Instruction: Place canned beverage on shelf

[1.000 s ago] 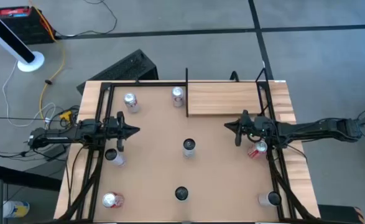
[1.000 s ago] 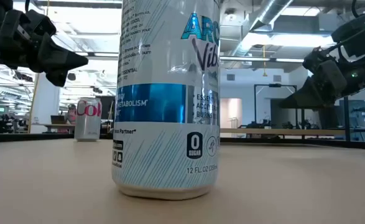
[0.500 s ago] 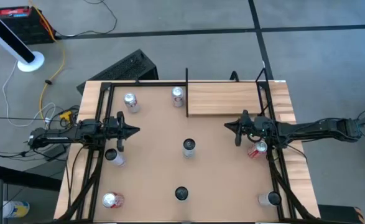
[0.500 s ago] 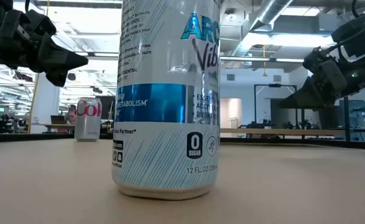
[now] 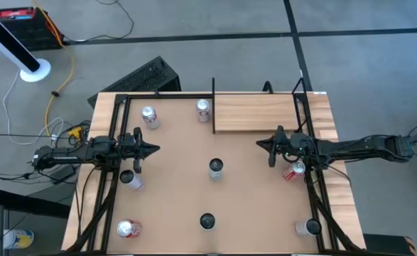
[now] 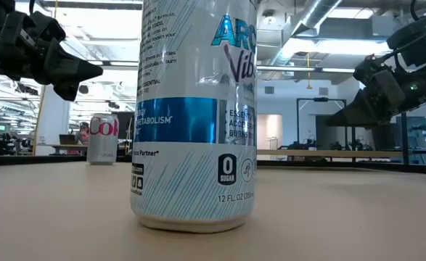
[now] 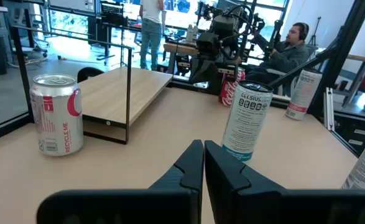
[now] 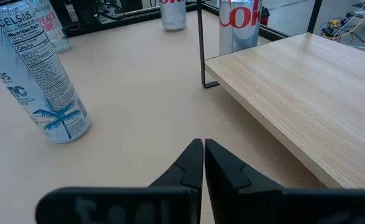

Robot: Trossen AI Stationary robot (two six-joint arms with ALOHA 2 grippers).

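Several cans stand upright on the tan table. A white Celsius can (image 5: 216,168) stands at the middle, between my two grippers. A silver-and-red can (image 5: 203,109) stands beside the left end of the light-wood shelf (image 5: 254,112), which stands at the table's far right. My left gripper (image 5: 155,149) hovers shut at the table's left, pointing level toward the middle (image 7: 203,155). My right gripper (image 5: 259,146) hovers shut near the shelf's front edge, pointing toward the middle (image 8: 203,155). Neither touches a can.
More cans stand at the far left (image 5: 149,116), under my left arm (image 5: 130,178), at the near left (image 5: 128,228), near middle (image 5: 207,222), near right (image 5: 307,227), and a red one under my right arm (image 5: 293,171). A person (image 7: 288,53) sits beyond the table.
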